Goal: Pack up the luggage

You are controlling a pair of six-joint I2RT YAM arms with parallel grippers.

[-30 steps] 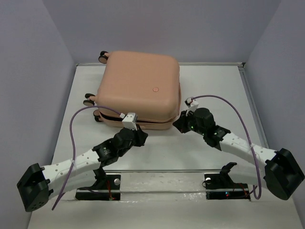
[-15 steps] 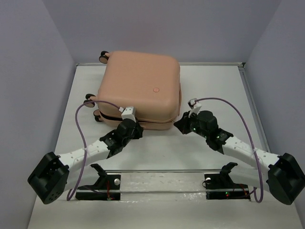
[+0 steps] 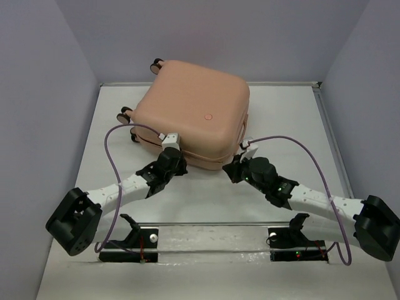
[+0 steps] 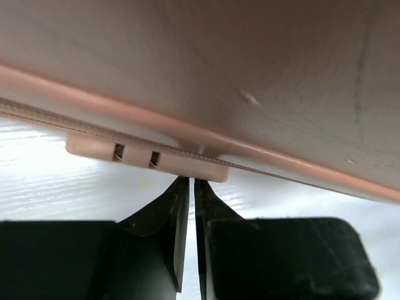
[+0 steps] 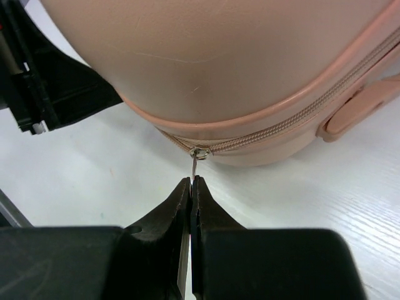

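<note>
White wood-grain counter, enclosed on three sides by pale lavender walls.

Near edge: two black base mounts, side by side.

Left arm: white shell, black joints. Runs from the near left corner diagonally up to the luggage's near side. A purple cable loops above it.

Right arm: same build, mirrored from the near right corner, with its own purple cable.

Left claw: fingers pressed almost together, with only a thin slit between them and nothing seen in it. The tips sit right under a pink slotted block on the case's seam. Whether they touch it cannot be told.

Right claw: clenched on the zipper pull, a thin metal tab hanging from a small ring on the zipper. It sits at the rounded near right corner of the case. The left arm's black casing shows just beside it in the right wrist view.

Luggage: peach-pink hard shell with rounded corners, the largest item present. It lies flat at the centre of the far half of the counter, turned askew to the counter's edges, and both claws meet its near side.

- Small round mark on the top face.
- Side handle, pink, just right of the zipper pull.
- Three caster wheels in view on the left side — one at the far corner, two nearer.
</note>
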